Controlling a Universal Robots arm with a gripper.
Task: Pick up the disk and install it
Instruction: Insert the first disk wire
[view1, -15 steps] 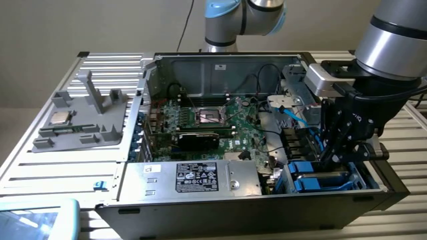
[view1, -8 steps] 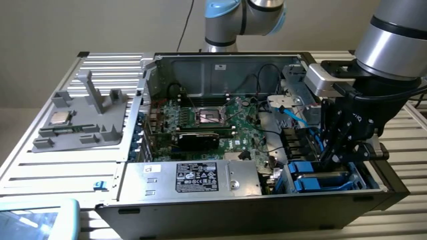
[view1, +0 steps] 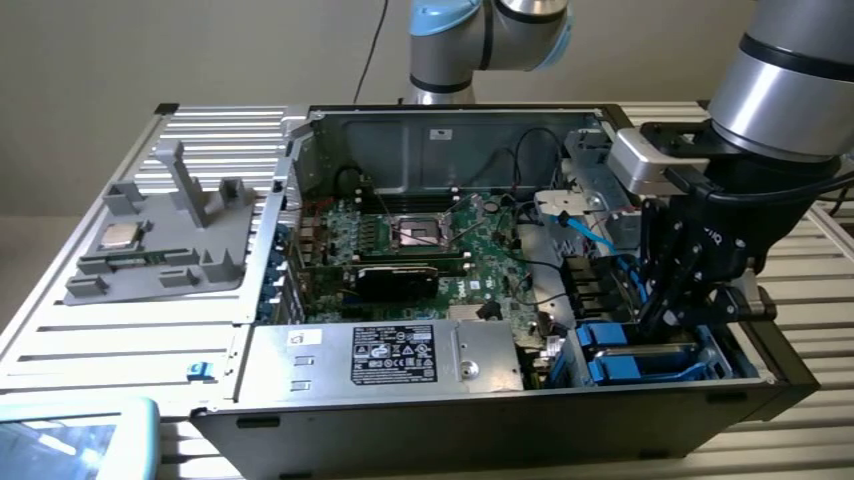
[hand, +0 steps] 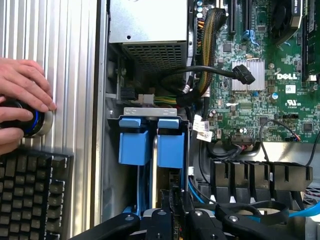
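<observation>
The disk (hand: 171, 149) stands on edge in the drive bay at the case's front corner, its bright blue frame tab facing up. A second blue-framed drive (hand: 134, 145) sits right beside it, with a silver strip between them. In the exterior view the disk (view1: 643, 358) lies low in the bay on the exterior view's right. My gripper (view1: 657, 322) reaches straight down into that bay. From the wrist its black fingers (hand: 172, 202) sit close together over the disk's rear edge, shut on it.
The open computer case (view1: 267, 300) holds a green motherboard (view1: 427, 240), a grey power supply box (view1: 387, 355) and loose black cables (hand: 215, 75). Grey fixture with a processor chip (view1: 123, 238) lies on the slatted table. A person's hand (hand: 22, 85) rests on a round knob beside a keyboard (hand: 30, 195).
</observation>
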